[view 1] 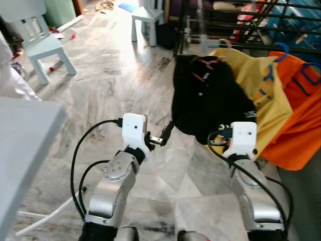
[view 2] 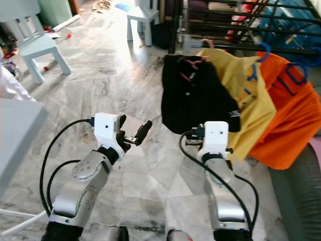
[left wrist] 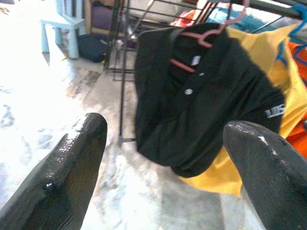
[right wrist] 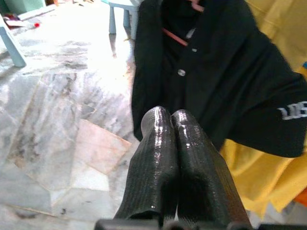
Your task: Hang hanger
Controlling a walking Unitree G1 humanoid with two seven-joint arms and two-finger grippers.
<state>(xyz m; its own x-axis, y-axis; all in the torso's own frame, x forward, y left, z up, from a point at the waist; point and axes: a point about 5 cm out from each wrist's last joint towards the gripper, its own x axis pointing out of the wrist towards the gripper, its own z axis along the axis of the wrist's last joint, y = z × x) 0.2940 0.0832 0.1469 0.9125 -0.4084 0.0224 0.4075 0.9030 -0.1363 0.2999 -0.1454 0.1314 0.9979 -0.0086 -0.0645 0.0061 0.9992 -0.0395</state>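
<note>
Marble floor in grey and cream tiles runs back to a pale blue child's chair and a small stool, while a black metal drying rack stands at the far right of the room. On the rack's rail hangs the pink hanger, its hook over the bar, carrying a black polo shirt that drapes down in front of a yellow shirt and an orange shirt on blue hangers. Judging by this, the hanging itself looks done and both arms are clear of the garment. The left tool is raised just short of the black shirt's lower hem, its two fingers spread wide with nothing between them. The right tool hovers near the shirt's sleeve side, fingers pressed together and holding nothing. The risk from here seems to be snagging: the left tool's spread fingers sit close to the loose hem, and a sideways or upward sweep could catch the fabric and drag the hanger along the rail or lift its hook off. The black shirt also hangs bunched and skewed on the hanger, so a tug might slide it off one shoulder. The cables looping off the left wrist could brush the grey worktop at the robot's left if that arm swings wide.
</note>
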